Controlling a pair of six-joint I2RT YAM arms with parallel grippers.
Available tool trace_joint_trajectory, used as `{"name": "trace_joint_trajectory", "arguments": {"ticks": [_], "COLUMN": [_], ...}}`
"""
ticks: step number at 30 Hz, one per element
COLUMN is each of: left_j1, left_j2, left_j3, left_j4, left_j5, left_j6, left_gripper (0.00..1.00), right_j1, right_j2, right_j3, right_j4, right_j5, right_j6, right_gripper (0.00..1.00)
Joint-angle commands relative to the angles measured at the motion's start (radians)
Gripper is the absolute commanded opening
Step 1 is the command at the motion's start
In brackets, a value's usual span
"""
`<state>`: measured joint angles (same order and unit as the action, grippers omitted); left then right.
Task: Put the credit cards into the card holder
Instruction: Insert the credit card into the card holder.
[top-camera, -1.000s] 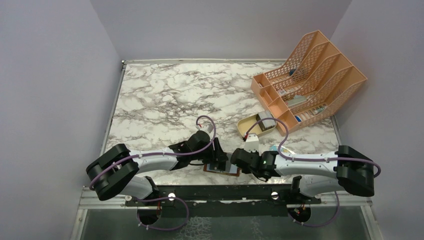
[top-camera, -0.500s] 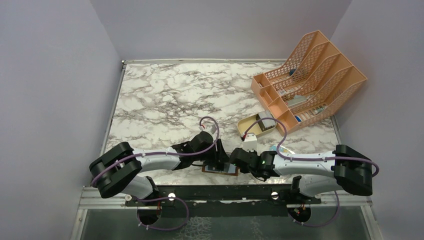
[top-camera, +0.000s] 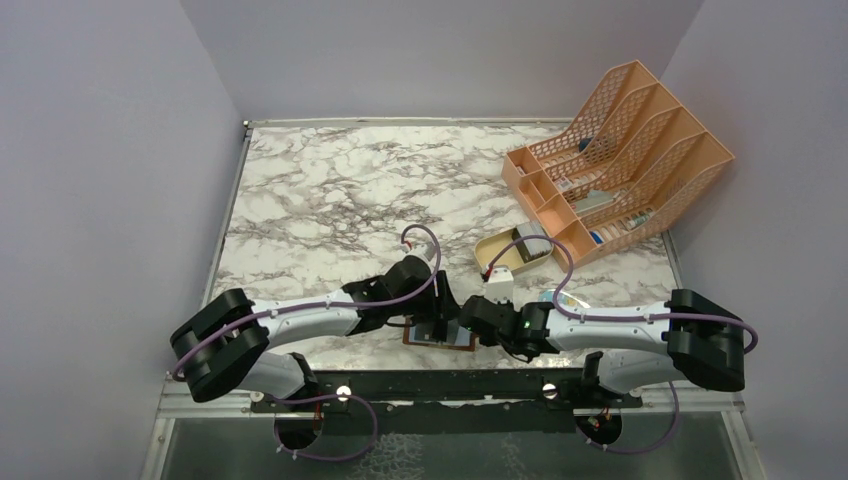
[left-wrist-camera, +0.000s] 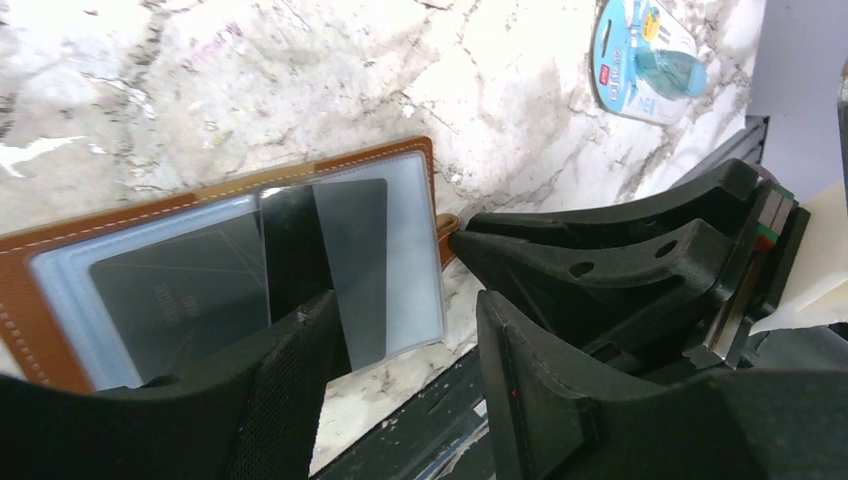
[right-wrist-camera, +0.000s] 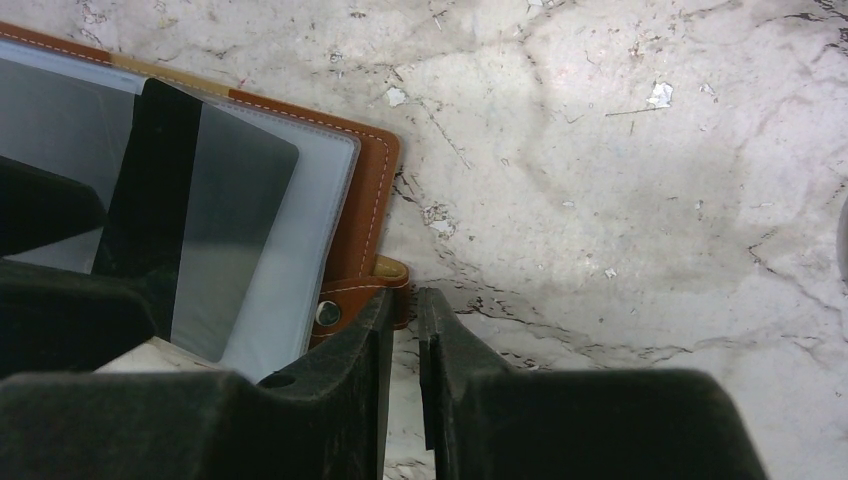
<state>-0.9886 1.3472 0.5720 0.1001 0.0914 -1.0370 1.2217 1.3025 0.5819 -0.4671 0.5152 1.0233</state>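
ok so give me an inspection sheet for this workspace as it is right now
surface: marble table, a few pale flecks near the holder
job's things: card holder lying open at the near edge; dark card in a sleeve; grey card slanted across the next sleeve, in or on it unclear
clutter: orange file rack, tan tray, blue packet
grippers: left gripper open over the holder; right gripper nearly shut, tips at the snap tab, no grip visible
cables: purple cables looped along both arms, no snag seen
surroundings: plain walls, black rail in front
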Motion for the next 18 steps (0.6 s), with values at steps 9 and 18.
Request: {"name": "trace_joint_trajectory", "arguments": {"ticks": [9, 18], "left_j1": [-0.004, -0.007], "left_j2": [0.010, 0.027], "left_j3": [0.024, -0.028], "left_j4": [-0.140, -0.038], "left_j5": [-0.068, -0.002], "left_j6": [0.033, -0.038], "left_gripper": [0.58, 0.60], "right_j1": [-0.004, -0.004], "right_j2": [0.012, 0.018], "right_j3": [-0.022, -0.024], "right_j4": [0.027, 0.039], "right_j5": [-0.015, -0.015], "right_j6": [0.000, 0.001], "right_gripper": [0.16, 0.15]}}
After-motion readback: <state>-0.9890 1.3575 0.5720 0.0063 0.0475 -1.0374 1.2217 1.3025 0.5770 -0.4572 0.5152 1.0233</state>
